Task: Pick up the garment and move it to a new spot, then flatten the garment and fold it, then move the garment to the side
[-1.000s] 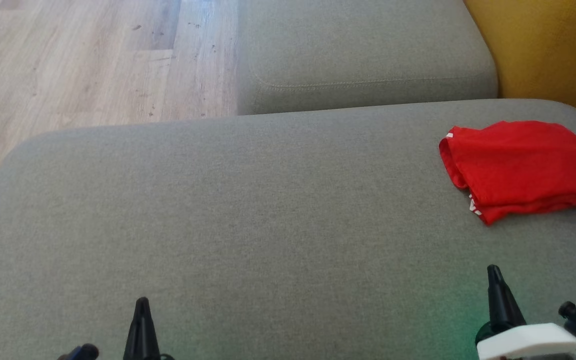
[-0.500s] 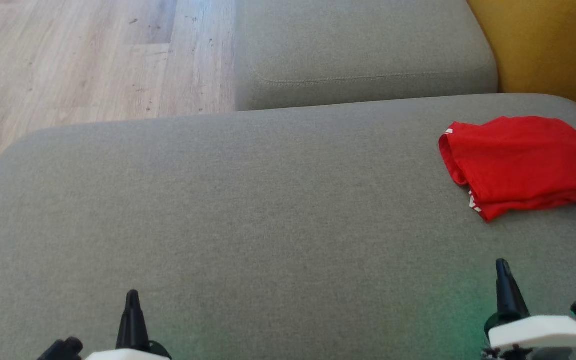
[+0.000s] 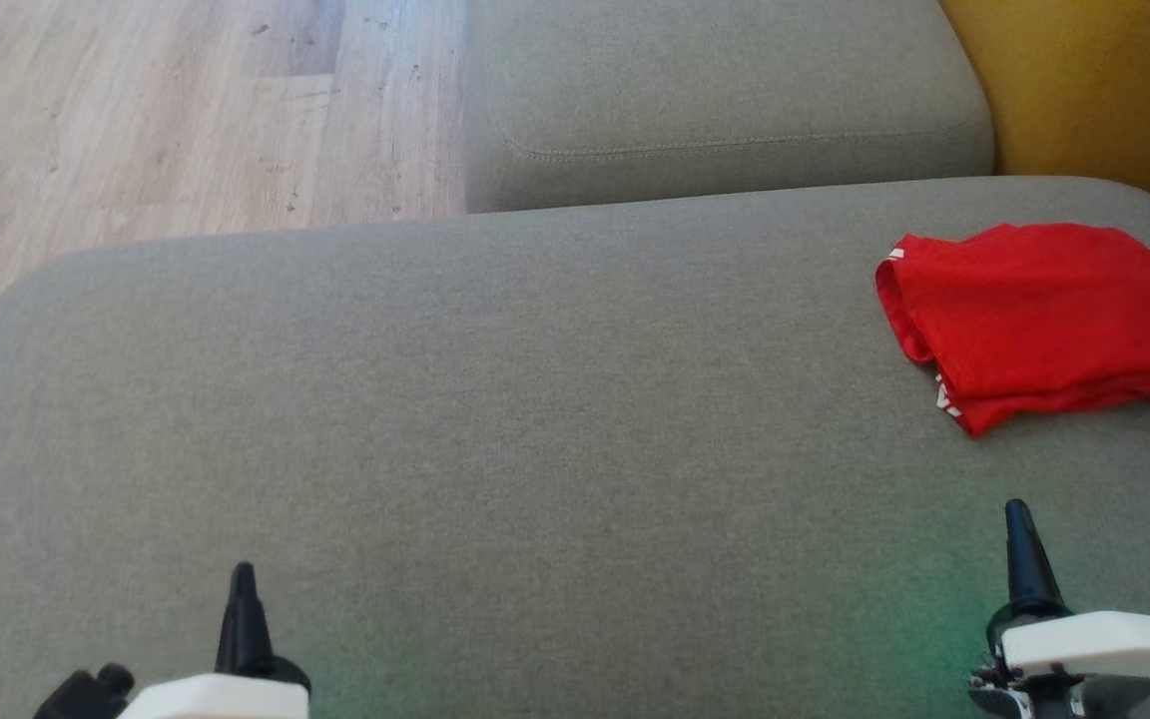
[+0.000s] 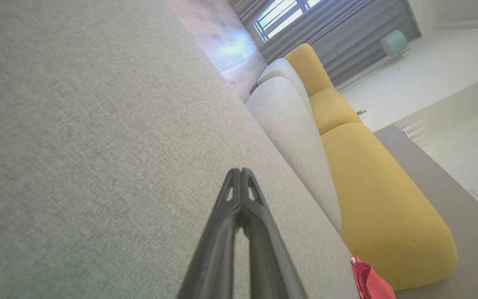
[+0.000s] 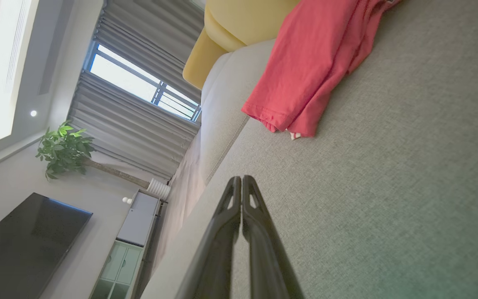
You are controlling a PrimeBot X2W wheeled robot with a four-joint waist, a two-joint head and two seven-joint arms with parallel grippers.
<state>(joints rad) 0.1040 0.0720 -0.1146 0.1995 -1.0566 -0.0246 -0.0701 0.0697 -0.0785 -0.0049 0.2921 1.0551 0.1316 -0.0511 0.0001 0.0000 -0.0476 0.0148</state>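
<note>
The garment is red with small white marks at its edge, lying folded at the far right of the grey sofa seat. The right wrist view shows the garment ahead, and the left wrist view catches a corner of the garment. My right gripper stands below the garment, well apart from it, fingers together and empty. At the lower left, my left gripper is shut and empty too. In the wrist views the left gripper and the right gripper each show tips pressed together.
A second grey cushion lies beyond the seat. A yellow sofa back rises at the top right. Wooden floor runs past the seat's left and far edges. The right wrist view shows a plant and a dark screen.
The head view has shifted a little, so the sofa and garment sit slightly higher in the picture. Both grippers reach farther up into the picture and stay shut.
</note>
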